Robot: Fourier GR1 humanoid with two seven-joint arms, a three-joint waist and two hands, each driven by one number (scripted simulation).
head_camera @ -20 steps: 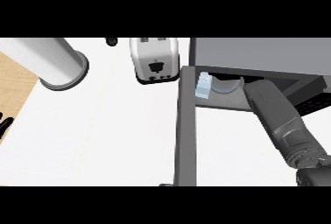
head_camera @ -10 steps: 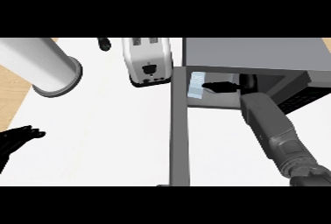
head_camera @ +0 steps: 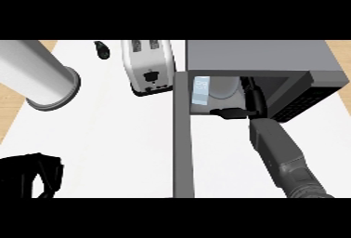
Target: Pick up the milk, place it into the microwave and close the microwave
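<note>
While the milk (head_camera: 201, 89) is standing inside the microwave (head_camera: 274, 58), the right hand (head_camera: 248, 104) is drawing back out, fingers relaxed, holding nothing; the left hand (head_camera: 31, 174) is curling emptily at lower left.

No writing can be read anywhere; the milk (head_camera: 201, 89), just left of the right hand (head_camera: 240, 111), bears only a blurred blue patch.

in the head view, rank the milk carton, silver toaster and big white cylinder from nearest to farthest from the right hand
From the right hand, inside the grey microwave:
1. Pale blue-and-white milk carton, inside the microwave, just left of the hand.
2. Silver toaster, left of the microwave.
3. Large white cylinder, far left.
</note>
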